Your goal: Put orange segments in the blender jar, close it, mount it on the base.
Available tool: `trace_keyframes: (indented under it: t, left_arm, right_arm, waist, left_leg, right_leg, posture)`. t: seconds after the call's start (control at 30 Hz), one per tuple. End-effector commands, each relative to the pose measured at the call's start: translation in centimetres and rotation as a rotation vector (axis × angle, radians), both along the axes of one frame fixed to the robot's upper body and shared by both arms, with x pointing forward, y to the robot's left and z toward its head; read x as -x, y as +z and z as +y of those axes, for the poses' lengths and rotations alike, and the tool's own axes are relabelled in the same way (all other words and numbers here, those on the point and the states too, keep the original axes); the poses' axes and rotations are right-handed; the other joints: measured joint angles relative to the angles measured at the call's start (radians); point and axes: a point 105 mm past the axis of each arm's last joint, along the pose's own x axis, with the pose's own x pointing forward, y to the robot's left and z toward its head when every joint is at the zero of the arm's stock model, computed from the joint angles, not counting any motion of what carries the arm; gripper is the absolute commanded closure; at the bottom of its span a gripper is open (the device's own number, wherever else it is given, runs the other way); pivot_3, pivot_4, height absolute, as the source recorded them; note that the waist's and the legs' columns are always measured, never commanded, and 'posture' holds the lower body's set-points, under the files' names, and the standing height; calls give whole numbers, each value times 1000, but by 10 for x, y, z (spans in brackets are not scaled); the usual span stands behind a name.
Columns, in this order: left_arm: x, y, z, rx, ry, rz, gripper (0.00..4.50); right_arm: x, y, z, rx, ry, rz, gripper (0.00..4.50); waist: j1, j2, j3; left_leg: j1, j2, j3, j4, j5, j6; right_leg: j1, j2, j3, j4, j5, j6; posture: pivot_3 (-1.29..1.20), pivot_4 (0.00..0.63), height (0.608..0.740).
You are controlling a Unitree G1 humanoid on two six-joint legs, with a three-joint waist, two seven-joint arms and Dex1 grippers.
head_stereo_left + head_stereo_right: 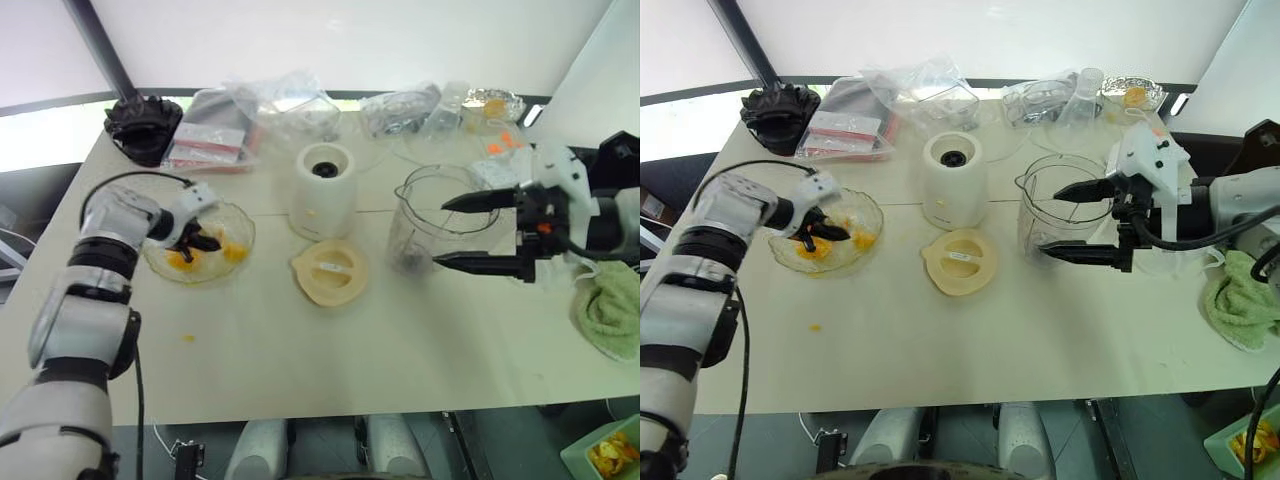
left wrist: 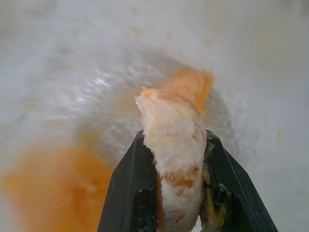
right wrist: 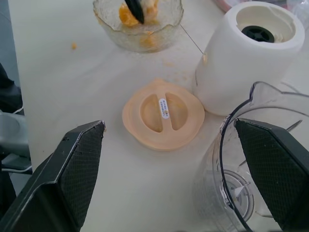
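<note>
Where the left gripper (image 2: pixel 176 183) pinches an orange segment (image 2: pixel 175 145), the dish blurs.

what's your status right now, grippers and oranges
Left gripper shut on an orange segment over the glass dish. Right gripper open beside the blender jar, jar uncapped. Lid on table.

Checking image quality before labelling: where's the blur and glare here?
Left wrist view: the pale orange segment clamped by the left gripper is sharp, the clear glass dish behind smeared. Right wrist view: crisp, the cream round lid readable. Head views: window glare washes out the table's far left edge; the clear plastic blender jar has faint outlines.
</note>
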Motion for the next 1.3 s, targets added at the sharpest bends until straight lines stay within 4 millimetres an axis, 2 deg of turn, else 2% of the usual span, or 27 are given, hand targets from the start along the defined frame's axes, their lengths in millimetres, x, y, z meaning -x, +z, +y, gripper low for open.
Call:
trace_keyframes:
  t: [0.03, 0.1, 0.2, 0.27, 0.33, 0.4, 0.47, 0.53, 0.57, 0.6, 0.67, 0.7, 0.77, 0.9, 1.03, 1.3]
  left_arm:
    - [5, 51, -10, 239, 8, -103, 3583]
    - [11, 95, -25, 414, -28, -192, 3583]
    - [13, 128, -42, 504, -71, -268, 3583]
    - [14, 140, -50, 530, -88, -295, 3583]
    - [7, 182, -95, 605, -237, -395, 3583]
    - [7, 214, -135, 709, -358, -422, 3583]
    - [7, 223, -149, 763, -396, -399, 3583]
    - [5, 225, -152, 771, -402, -392, 3583]
    - [3, 227, -165, 783, -425, -401, 3583]
    - [1, 227, -180, 786, -452, -410, 3583]
    - [6, 215, -243, 815, -559, -391, 3583]
    - [9, 207, -267, 826, -590, -380, 3583]
    - [14, 199, -290, 836, -618, -369, 3583]
    - [29, 176, -328, 793, -698, -340, 3583]
    - [36, 152, -349, 685, -744, -350, 3583]
    - [33, 103, -355, 442, -767, -374, 3583]
  right_arm:
    - [7, 9, 1, -7, 1, -60, 0]
    - [10, 9, -2, -13, -22, -60, 0]
    - [12, 8, -4, -18, -49, -70, 0]
    - [13, 8, -4, -22, -60, -74, 0]
    - [17, 7, -7, -38, -101, -91, 0]
    - [20, 5, -9, -55, -141, -108, 0]
    - [21, 4, -9, -67, -162, -117, 0]
    - [21, 4, -8, -72, -169, -119, 0]
    - [23, 2, -8, -73, -180, -123, 0]
    - [25, 0, -7, -77, -191, -124, 0]
    - [37, -4, -10, -91, -260, -146, 0]
    - [43, -5, -12, -96, -294, -156, 0]
    - [50, -7, -14, -98, -337, -166, 0]
    - [65, -12, -18, -104, -417, -180, 0]
    - [76, -13, -19, -111, -472, -198, 0]
    - [88, -12, -21, -115, -534, -206, 0]
  waist:
    - [1, 0, 0]
    - [3, -2, 1]
    - [6, -2, 1]
    - [7, -2, 1]
    - [14, -3, 1]
    - [35, -6, 2]
    - [31, -6, 2]
    - [12, -5, 2]
    - [2, -4, 1]
    - [-2, -4, 1]
    - [7, -5, 2]
    - [20, -5, 2]
    - [43, -6, 2]
    - [19, -6, 3]
    - [9, -5, 2]
    - [9, -5, 2]
  left_leg:
    - [0, 0, 0, 0, 0, 0]
    - [0, 1, -1, 0, 0, 0]
    - [-1, 1, -1, 1, 0, 0]
    - [0, 1, -1, 2, 0, 0]
    - [0, 0, -1, 2, 0, 0]
    - [-1, -1, -4, 4, 0, 0]
    - [-1, -3, -3, 4, 0, 0]
    - [0, -4, 1, 4, -1, 1]
    - [1, -4, 2, 3, -1, 2]
    - [2, -4, 2, 2, -1, 3]
    - [3, -3, 2, 2, -1, 3]
    - [2, -3, 0, 2, -1, 3]
    - [-2, -4, -2, 4, -1, 3]
    - [-1, -7, 4, 4, -3, 5]
    - [1, -6, 4, 4, -3, 6]
    - [1, -6, 3, 3, -3, 6]
  right_leg:
    - [0, 0, 0, 0, 0, 0]
    - [0, 0, 0, 0, 0, 0]
    - [0, 0, -1, 0, 0, 0]
    - [1, 0, -1, 0, 0, 1]
    - [1, 0, -1, 0, 0, 1]
    - [3, 0, -5, 0, 0, 1]
    - [4, -1, -4, -2, 1, 2]
    - [3, -3, -1, -3, 2, 3]
    - [3, -4, 1, -3, 2, 4]
    - [3, -4, 1, -2, 2, 4]
    - [4, -3, 1, -2, 1, 4]
    - [4, -2, 0, -2, 1, 4]
    - [4, -3, -3, -3, 1, 4]
    - [3, -6, 5, -6, 4, 9]
    - [5, -5, 5, -5, 3, 9]
    - [5, -5, 5, -6, 3, 9]
  posture:
    - [0, 150, 740]
    - [0, 150, 740]
    - [0, 150, 740]
    - [0, 150, 740]
    - [0, 150, 740]
    - [0, 150, 740]
    - [0, 150, 740]
    - [0, 150, 740]
    - [0, 150, 740]
    - [0, 150, 740]
    - [0, 150, 740]
    - [0, 150, 740]
    - [0, 150, 740]
    - [0, 150, 740]
    - [0, 150, 740]
    - [0, 150, 740]
